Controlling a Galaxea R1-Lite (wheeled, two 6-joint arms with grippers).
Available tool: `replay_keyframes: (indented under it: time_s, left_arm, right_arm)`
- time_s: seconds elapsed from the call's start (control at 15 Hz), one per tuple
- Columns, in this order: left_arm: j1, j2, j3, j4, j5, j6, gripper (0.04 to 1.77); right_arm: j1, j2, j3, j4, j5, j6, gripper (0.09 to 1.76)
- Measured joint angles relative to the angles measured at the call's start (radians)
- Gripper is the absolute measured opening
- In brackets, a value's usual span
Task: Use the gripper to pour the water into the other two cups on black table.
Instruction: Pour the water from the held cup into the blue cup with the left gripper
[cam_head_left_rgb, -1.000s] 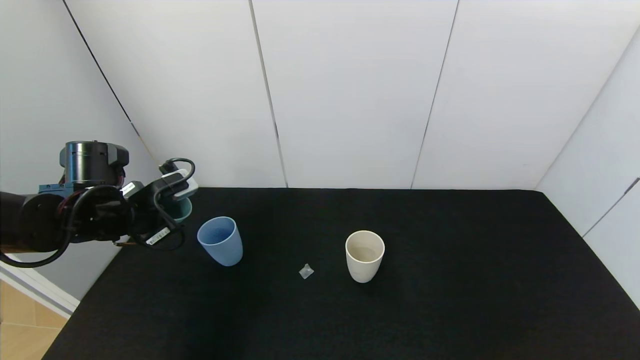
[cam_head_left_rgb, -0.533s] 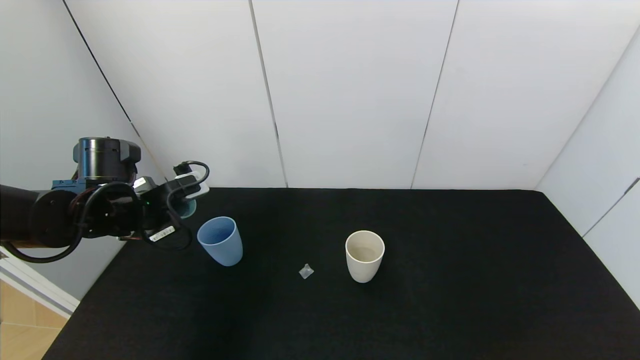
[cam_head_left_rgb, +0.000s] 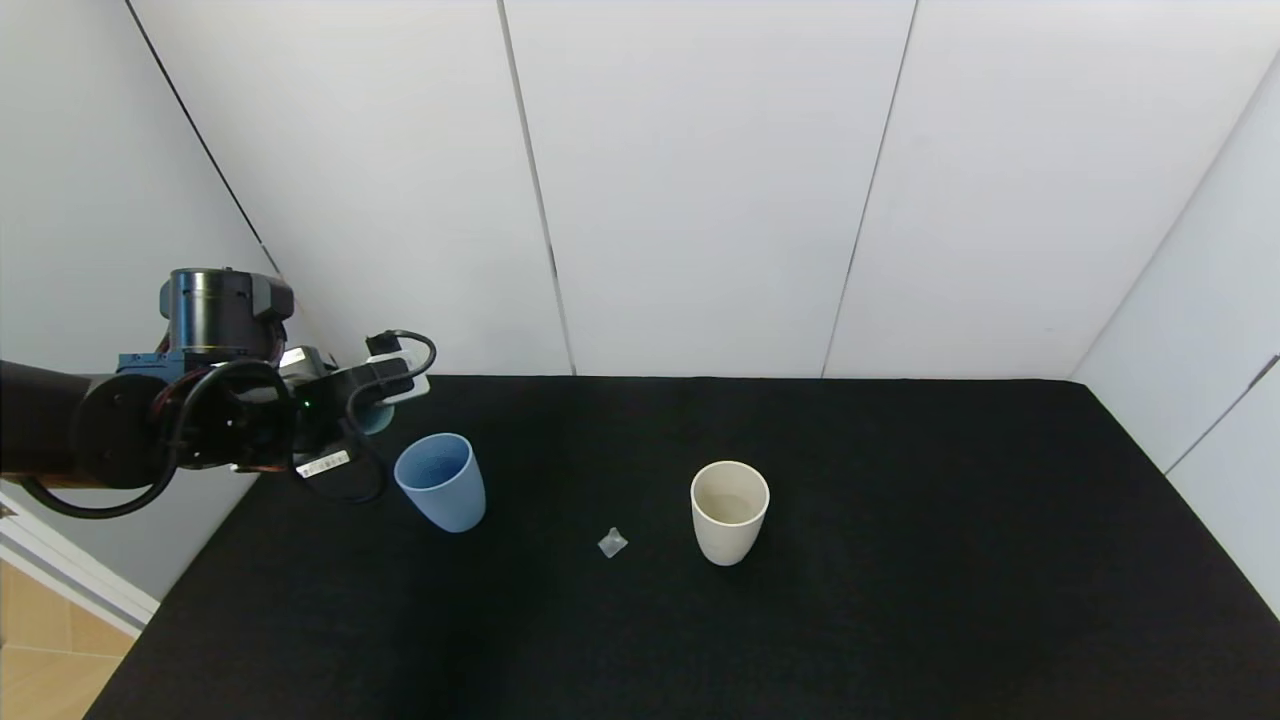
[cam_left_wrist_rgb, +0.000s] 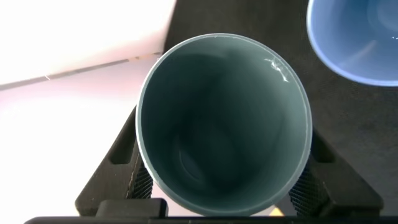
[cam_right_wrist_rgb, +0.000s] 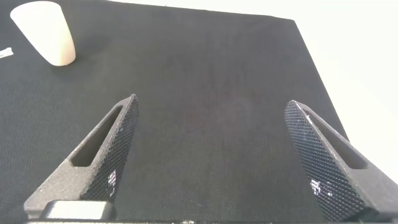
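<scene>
My left gripper (cam_head_left_rgb: 372, 412) is shut on a teal-green tumbler (cam_head_left_rgb: 379, 419) and holds it above the black table (cam_head_left_rgb: 900, 560), just left of and behind the periwinkle-blue cup (cam_head_left_rgb: 441, 482). In the left wrist view the teal tumbler (cam_left_wrist_rgb: 224, 124) fills the frame between the fingers (cam_left_wrist_rgb: 127, 171), and the blue cup's rim (cam_left_wrist_rgb: 357, 37) shows beside it. The cream-white cup (cam_head_left_rgb: 729, 511) stands upright near the table's middle. My right gripper (cam_right_wrist_rgb: 214, 124) is open and empty well above the table; it is out of the head view. The cream cup (cam_right_wrist_rgb: 46, 31) shows far off in its view.
A small clear scrap (cam_head_left_rgb: 612, 542) lies on the table between the two cups. White wall panels close the back and right sides. The table's left edge runs under my left arm, with the floor (cam_head_left_rgb: 40, 650) beyond it.
My left arm has turned a little with the teal tumbler, which has barely shifted. The two cups on the table have not moved.
</scene>
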Motion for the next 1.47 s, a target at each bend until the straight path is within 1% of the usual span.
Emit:
replay_keyframes:
  time_s: [0.2, 0.47, 0.8, 1.47]
  left_arm:
    - [-0.014, 0.002, -0.011, -0.001, 0.018, 0.038, 1.18]
    - [-0.033, 0.008, -0.027, -0.001, 0.066, 0.082, 1.18]
    - [-0.047, 0.017, -0.042, -0.001, 0.095, 0.117, 1.18]
    - [-0.051, 0.014, -0.049, -0.001, 0.1, 0.132, 1.18]
  right_arm:
    - [0.0, 0.0, 0.0, 0.0, 0.0, 0.0, 1.71]
    - [0.0, 0.0, 0.0, 0.0, 0.0, 0.0, 1.71]
    - [0.0, 0.0, 0.0, 0.0, 0.0, 0.0, 1.71]
    - [0.0, 0.0, 0.0, 0.0, 0.0, 0.0, 1.71]
